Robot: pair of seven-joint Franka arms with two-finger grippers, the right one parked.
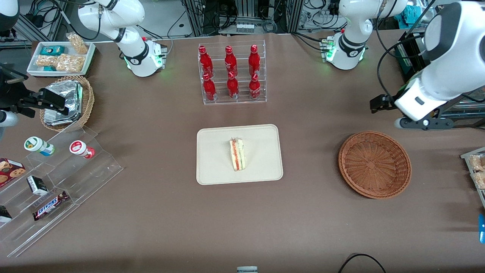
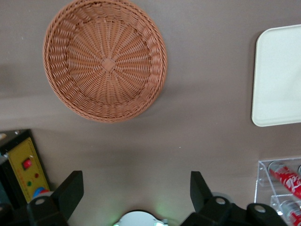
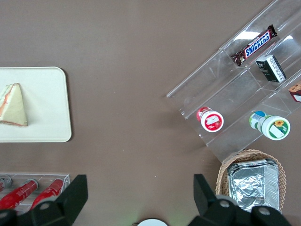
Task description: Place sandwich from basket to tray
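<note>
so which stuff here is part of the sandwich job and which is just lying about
Job: sandwich lying on the tray; empty basket; gripper, open, raised above the table beside the basket.

Lying about: red bottles, foil packets, Snickers bar, snack bags.

Front camera: mounted high, looking steeply down on the whole table (image 1: 151, 220) from the edge facing my arms. My wrist camera: aimed straight down from well above the table, my gripper (image 2: 136, 197) in frame with its fingers spread, covering the basket (image 2: 104, 59) and one end of the tray (image 2: 277, 80) (both also seen from the front). Parked-arm wrist camera: likewise downward, sharing the tray and sandwich (image 3: 12, 104).
</note>
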